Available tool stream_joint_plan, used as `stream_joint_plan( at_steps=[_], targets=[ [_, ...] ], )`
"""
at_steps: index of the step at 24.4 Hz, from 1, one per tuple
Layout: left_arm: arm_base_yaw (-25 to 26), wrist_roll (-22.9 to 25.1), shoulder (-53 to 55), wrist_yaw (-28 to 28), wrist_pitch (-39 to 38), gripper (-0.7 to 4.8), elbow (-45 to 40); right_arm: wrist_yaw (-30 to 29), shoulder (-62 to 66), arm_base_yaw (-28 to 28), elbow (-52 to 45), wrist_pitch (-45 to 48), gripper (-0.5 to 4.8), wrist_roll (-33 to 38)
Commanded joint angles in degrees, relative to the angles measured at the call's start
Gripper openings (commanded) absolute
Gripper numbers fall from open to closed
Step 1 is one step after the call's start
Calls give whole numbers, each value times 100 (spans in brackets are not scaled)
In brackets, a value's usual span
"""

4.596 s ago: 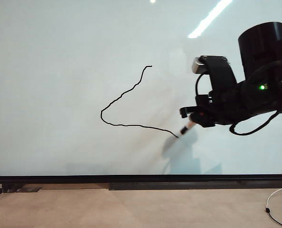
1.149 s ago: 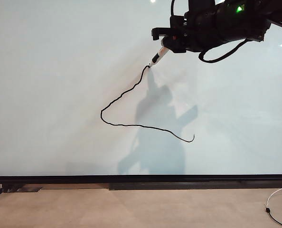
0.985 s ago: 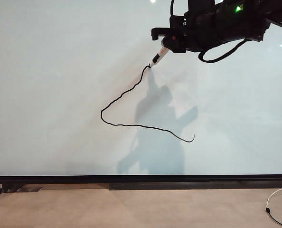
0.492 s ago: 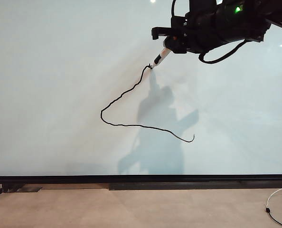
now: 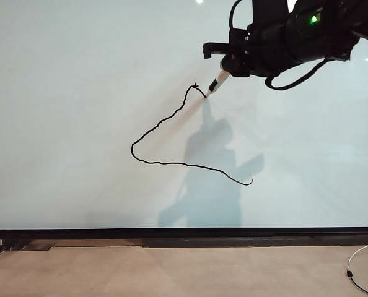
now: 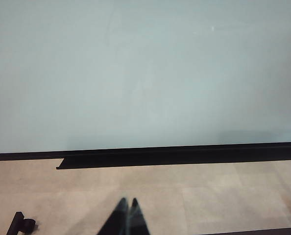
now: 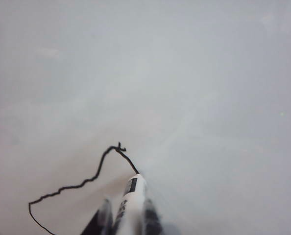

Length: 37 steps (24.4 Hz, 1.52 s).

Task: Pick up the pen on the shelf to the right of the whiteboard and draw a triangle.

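- Your pen [image 5: 217, 82] sits clamped in the right gripper [image 5: 224, 67], slanting down and to the left, its black tip touching the whiteboard [image 5: 66, 93] just right of the drawing's top corner.
- In the right wrist view the pen [image 7: 131, 203] shows its whitish barrel between the two dark fingers [image 7: 102, 218], tip at the end of a short fresh stroke.
- The triangle [image 5: 165, 137] is unfinished: you have the left side and the bottom line, which ends in a small hook at the lower right; the right side is only that short stroke running down from the top corner.
- Your right arm reaches in from the upper right of the exterior view, wrist roughly level, green light lit on its housing, cable looping below.
- Compared with a second ago, the pen tip has moved slightly right and down from the top corner, leaving that new bit of line; the arm's shadow on the board has shifted right too.
- Your left gripper [image 6: 127, 218] hangs low near the floor [image 6: 209, 196], facing the board's bottom frame, its fingertips pressed together and holding nothing.
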Motion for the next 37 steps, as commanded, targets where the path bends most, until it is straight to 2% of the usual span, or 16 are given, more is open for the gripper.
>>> stream_joint_plan(
  at_steps=[1, 28, 35, 37],
  targets=[
    [-2, 2, 0, 0, 46, -5, 22, 195, -15, -20, 0, 61, -7, 2],
    [-2, 2, 0, 0, 46, -5, 22, 363, 9, -24, -358, 162, -7, 90],
    [-2, 2, 0, 2, 46, -5, 22, 372, 269, -24, -356, 446, -7, 155],
    [-2, 2, 0, 2, 48, -5, 22, 518, 282, -22, -358, 442, -7, 155]
  ],
)
